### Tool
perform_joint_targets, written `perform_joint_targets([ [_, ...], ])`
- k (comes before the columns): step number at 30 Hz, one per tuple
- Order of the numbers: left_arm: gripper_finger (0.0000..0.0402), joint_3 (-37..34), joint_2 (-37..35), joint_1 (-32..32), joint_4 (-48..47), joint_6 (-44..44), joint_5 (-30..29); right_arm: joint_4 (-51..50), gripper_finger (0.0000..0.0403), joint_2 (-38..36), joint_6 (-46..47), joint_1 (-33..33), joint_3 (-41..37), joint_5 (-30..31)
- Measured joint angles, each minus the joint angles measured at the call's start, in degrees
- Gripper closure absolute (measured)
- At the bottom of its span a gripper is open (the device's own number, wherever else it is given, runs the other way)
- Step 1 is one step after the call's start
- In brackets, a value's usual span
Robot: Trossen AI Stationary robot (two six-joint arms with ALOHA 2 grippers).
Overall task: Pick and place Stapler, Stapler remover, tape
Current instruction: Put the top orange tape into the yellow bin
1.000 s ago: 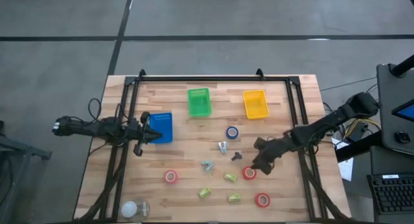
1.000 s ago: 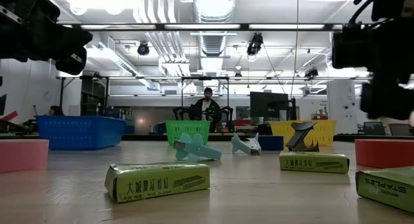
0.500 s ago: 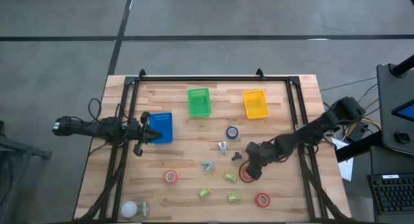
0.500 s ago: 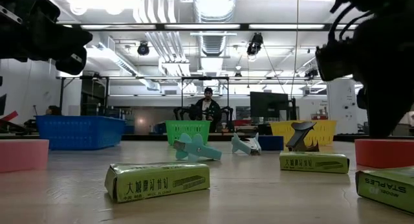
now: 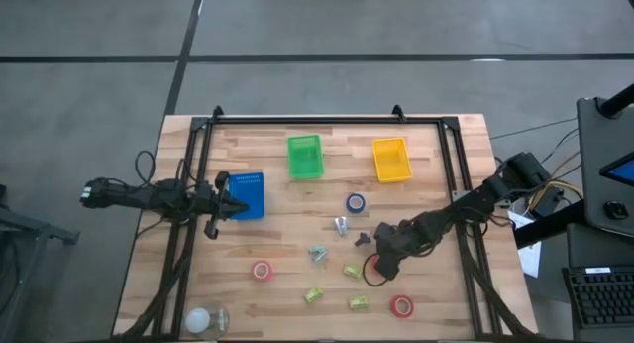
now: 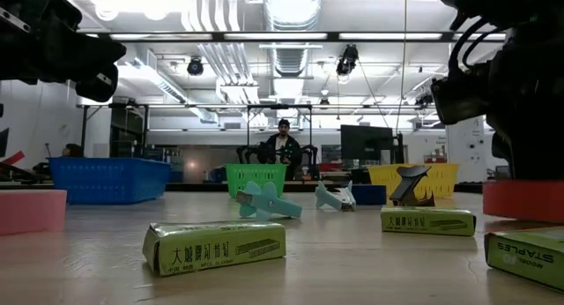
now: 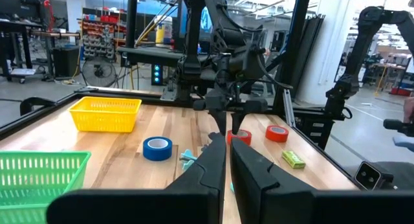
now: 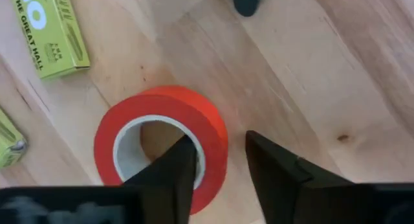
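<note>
Step in hand: picking a red tape roll (image 8: 160, 145). The right gripper (image 8: 217, 164) is down over it with jaws partly open, one finger inside the pale core, the other outside the wall, so the wall sits between them; nothing is gripped yet. Next move, as I judge: close on the wall, then lift straight up. The roll lies flat on the wooden table (image 8: 310, 68), ring-shaped, with a green staple box (image 8: 50, 31) near it. Left gripper (image 5: 236, 207) waits by the blue basket (image 5: 248, 193), jaws nearly closed, empty.

Bright ceiling strip lights (image 6: 291, 5) glare in the low view, leaving near arms silhouetted and blurred.
</note>
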Motion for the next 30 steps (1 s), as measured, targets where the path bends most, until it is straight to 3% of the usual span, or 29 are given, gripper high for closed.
perform_joint_targets([
  [7,0.0376,0.0,0.02,0.0,0.0,-0.01,0.0,-2.07,0.0364,-2.7,-3.58,-1.45,-0.25,1.71],
  [14,0.0376,0.02,0.02,0.02,0.0,-0.01,0.0,-5.93,0.0348,-11.19,-7.99,-6.35,-0.11,3.87],
  [18,0.0376,0.01,0.02,0.01,-0.01,-0.01,-0.01,-13.29,0.0342,-17.93,-11.02,-10.9,1.45,9.7],
  [23,0.0376,0.02,0.04,0.0,0.0,0.0,0.0,-19.27,0.0352,-25.17,-16.69,-20.33,4.45,16.1],
  [30,0.0376,0.02,0.04,0.02,0.0,0.01,0.0,-21.21,0.0348,-25.93,-28.34,-36.52,9.58,15.9],
])
